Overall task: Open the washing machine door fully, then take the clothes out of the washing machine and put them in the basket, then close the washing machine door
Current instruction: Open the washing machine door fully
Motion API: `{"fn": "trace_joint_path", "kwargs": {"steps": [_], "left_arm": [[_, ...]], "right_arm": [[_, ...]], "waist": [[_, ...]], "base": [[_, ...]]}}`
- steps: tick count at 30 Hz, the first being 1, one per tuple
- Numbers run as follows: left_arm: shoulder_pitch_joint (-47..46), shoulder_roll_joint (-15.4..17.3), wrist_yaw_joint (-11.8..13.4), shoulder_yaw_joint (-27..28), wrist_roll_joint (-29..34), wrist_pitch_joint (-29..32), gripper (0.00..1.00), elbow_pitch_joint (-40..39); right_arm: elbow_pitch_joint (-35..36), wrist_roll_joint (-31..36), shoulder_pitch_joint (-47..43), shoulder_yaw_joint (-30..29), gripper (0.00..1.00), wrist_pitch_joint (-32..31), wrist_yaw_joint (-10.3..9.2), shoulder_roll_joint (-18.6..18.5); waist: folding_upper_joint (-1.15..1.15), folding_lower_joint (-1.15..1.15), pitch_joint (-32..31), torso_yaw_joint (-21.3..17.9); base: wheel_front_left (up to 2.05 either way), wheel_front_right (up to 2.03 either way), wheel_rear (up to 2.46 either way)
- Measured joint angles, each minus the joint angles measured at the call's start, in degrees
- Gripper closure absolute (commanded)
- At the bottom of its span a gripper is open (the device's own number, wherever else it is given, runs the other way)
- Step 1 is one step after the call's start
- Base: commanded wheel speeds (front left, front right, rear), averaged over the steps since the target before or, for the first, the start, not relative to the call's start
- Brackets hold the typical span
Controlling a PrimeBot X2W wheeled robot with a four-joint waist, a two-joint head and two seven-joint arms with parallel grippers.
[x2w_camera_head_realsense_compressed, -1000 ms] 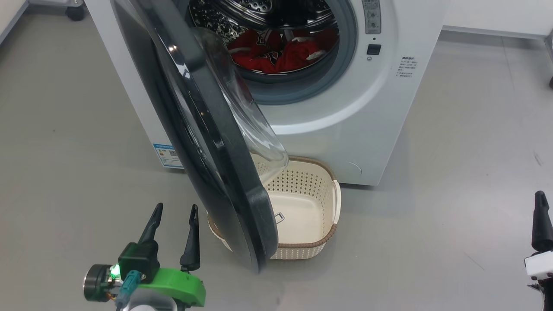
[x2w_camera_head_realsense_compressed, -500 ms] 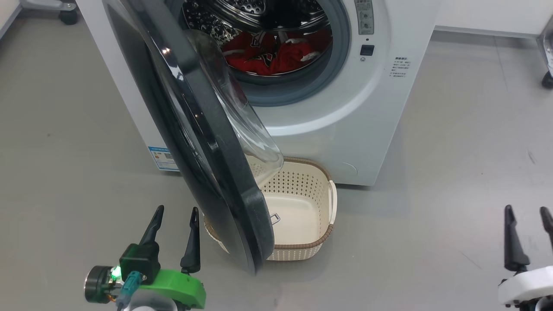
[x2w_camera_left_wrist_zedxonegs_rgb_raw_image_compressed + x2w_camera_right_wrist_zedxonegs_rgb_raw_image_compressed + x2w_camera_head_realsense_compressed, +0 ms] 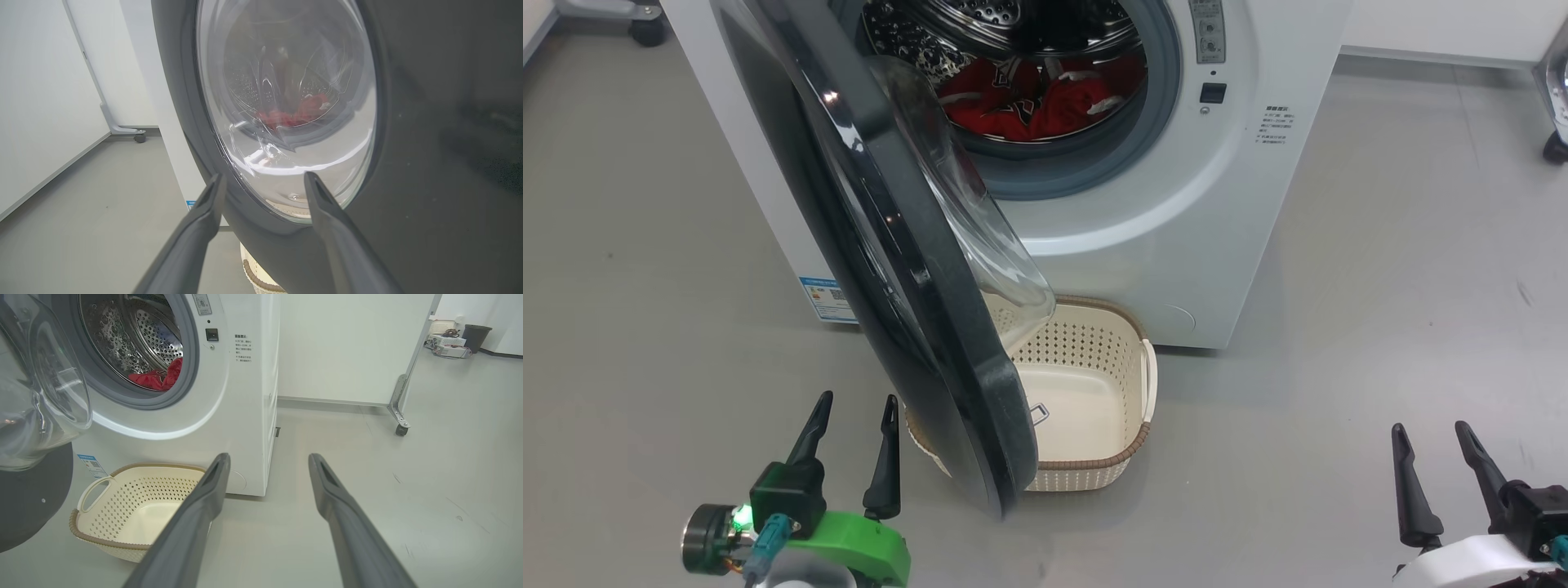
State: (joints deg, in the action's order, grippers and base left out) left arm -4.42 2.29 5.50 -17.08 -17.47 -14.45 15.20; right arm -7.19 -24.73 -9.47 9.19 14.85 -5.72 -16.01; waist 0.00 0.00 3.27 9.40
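Note:
The white washing machine (image 3: 1176, 204) stands ahead with its round black door (image 3: 907, 269) swung partway out, edge-on to me and overhanging the cream basket (image 3: 1094, 474) on the floor. Red clothes (image 3: 1029, 102) lie in the steel drum. My left gripper (image 3: 858, 397) is open, low and just left of the door's lower edge. In the left wrist view its fingers (image 3: 204, 212) frame the door's glass bowl (image 3: 286, 102). My right gripper (image 3: 1430, 425) is open over bare floor, right of the basket. The right wrist view shows the clothes (image 3: 157, 377) and basket (image 3: 155, 466).
Grey floor surrounds the machine. A wheeled white partition stands right of it, its caster (image 3: 402, 428) on the floor. Another caster (image 3: 645, 33) sits at the far left. A dark bin (image 3: 476, 335) and clutter lie far off to the right.
My right gripper has come in from the right edge, moving left and lower in the head view. The head camera has shifted slightly. Left gripper, door and basket are unmoved.

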Motion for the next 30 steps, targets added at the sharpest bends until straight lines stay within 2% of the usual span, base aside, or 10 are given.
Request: {"fn": "trace_joint_path", "kwargs": {"steps": [25, 26, 27, 28, 29, 30], "left_arm": [[-0.01, 0.01, -0.02, 0.40, 1.02, 0.00, 0.00, 0.93], [-0.01, 0.01, -0.02, 0.40, 1.03, 0.00, 0.05, 1.01], [0.00, 0.01, -0.02, 0.38, 1.12, 0.00, 0.35, 1.14], [0.00, 0.01, -0.02, 0.38, 1.26, 0.00, 0.74, 1.24], [0.00, 0.01, -0.02, 0.35, 1.44, 0.00, 1.00, 1.43], [0.00, 0.01, -0.02, 0.34, 1.44, 0.01, 1.00, 1.62]], "right_arm": [[0.42, 2.77, -0.51, -1.78, 0.00, 0.00, -0.58, 3.60], [0.43, 2.78, -0.52, -1.86, 0.00, 0.00, -0.58, 3.71], [0.43, 2.89, -0.54, -1.90, 0.00, 0.00, -0.58, 3.80], [0.45, 3.18, -0.59, -1.94, 0.00, 0.00, -0.58, 3.89], [0.48, 3.24, -0.65, -2.02, 0.00, 0.01, -0.58, 3.99], [0.51, 3.26, -0.69, -2.09, 0.00, 0.00, -0.58, 4.10]], "waist": [[0.00, 0.00, -0.19, -0.84], [0.00, 0.00, -0.21, -0.87], [0.00, 0.00, -0.23, -0.90], [0.00, 0.00, -0.24, -0.93], [0.00, 0.00, -0.23, -0.95], [0.00, 0.00, -0.21, -0.96]], "base": [[0.00, 0.00, 0.00], [0.00, 0.00, 0.00], [0.00, 0.00, 0.00], [0.00, 0.00, 0.00], [0.00, 0.00, 0.00], [0.00, 0.00, 0.00]]}}
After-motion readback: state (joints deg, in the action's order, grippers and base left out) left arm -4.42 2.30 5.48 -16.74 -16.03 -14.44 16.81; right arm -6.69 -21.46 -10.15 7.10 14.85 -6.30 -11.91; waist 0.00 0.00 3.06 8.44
